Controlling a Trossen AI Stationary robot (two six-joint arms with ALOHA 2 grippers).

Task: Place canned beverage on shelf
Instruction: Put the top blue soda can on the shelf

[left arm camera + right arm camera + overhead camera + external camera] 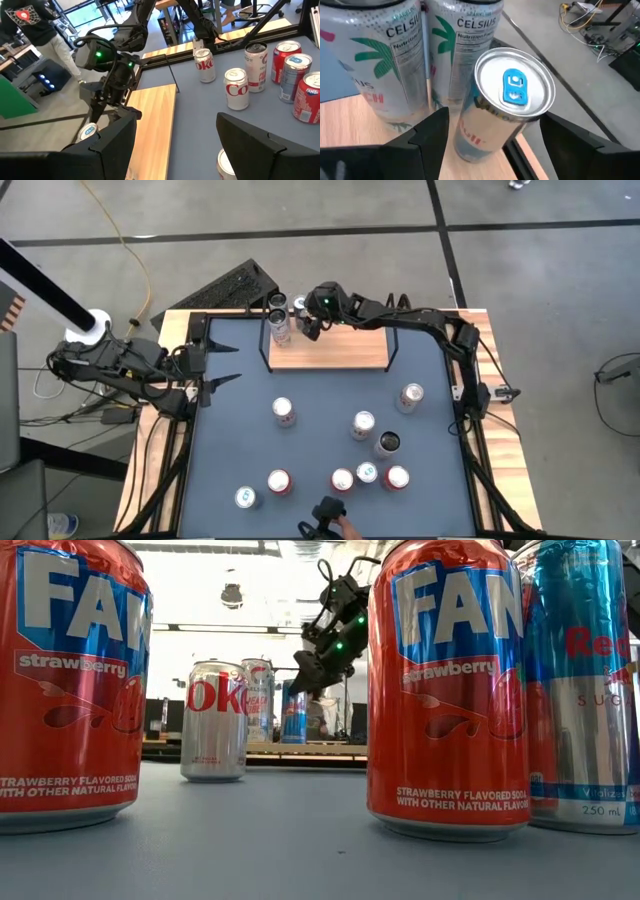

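A: Light-wood shelf (pixel 328 348), high view: the right claw (pixel 309 323) hovers at its far-left corner over the blue-tab can (pixel 299 304), beside two Celsius cans (pixel 279 320). Risk?

B: Likely a tip; the can sits close to the edge, and a retreating finger could catch it.

A: Right wrist view?

B: Fingers spread on either side of the can (pixel 505 110), not pinching.

A: Left claw (pixel 222 364)?

B: Parked at the bench's left edge, partly spread, empty.

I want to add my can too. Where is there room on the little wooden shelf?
The shelf is bare from its middle to its right black upright. Its left end is crowded: two Celsius cans, a slim can and the right pincer.
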